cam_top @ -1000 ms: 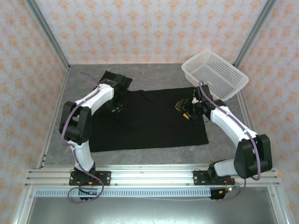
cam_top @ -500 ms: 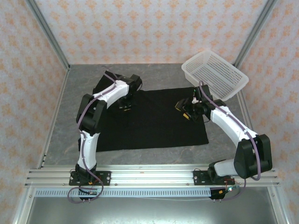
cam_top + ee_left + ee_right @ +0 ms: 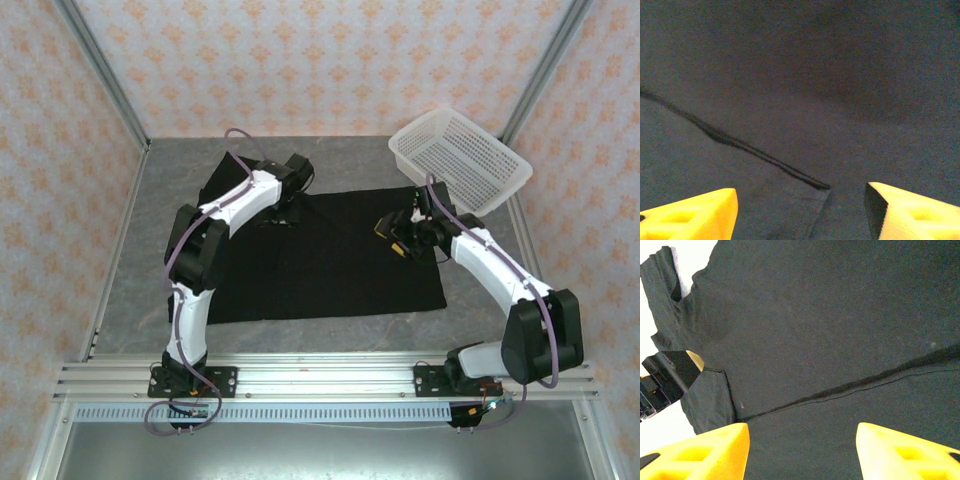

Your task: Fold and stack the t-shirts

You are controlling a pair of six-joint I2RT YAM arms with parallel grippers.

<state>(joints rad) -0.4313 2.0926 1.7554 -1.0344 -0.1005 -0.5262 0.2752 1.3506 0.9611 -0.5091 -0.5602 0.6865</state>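
Observation:
One black t-shirt point(image 3: 330, 265) lies flat on the grey table as a wide rectangle, plain side up. My left gripper point(image 3: 283, 215) hangs low over its far left part, open, with nothing between the yellow fingertips point(image 3: 690, 215). A folded cloth edge point(image 3: 740, 145) runs diagonally just ahead of them. My right gripper point(image 3: 397, 238) hovers over the shirt's far right part, also open. In the right wrist view the gripper point(image 3: 800, 450) faces a long fold line point(image 3: 850, 385) across the black cloth, and a sleeve point(image 3: 670, 305) shows at the upper left.
A white plastic mesh basket point(image 3: 460, 160) sits tilted at the back right corner, just beyond the right arm. Grey table point(image 3: 150, 250) borders the shirt on the left and front. Patterned walls enclose the table on three sides.
My left gripper has swung right and toward the far edge of the shirt, its arm stretching out. The right arm and the shirt's outline have stayed put.

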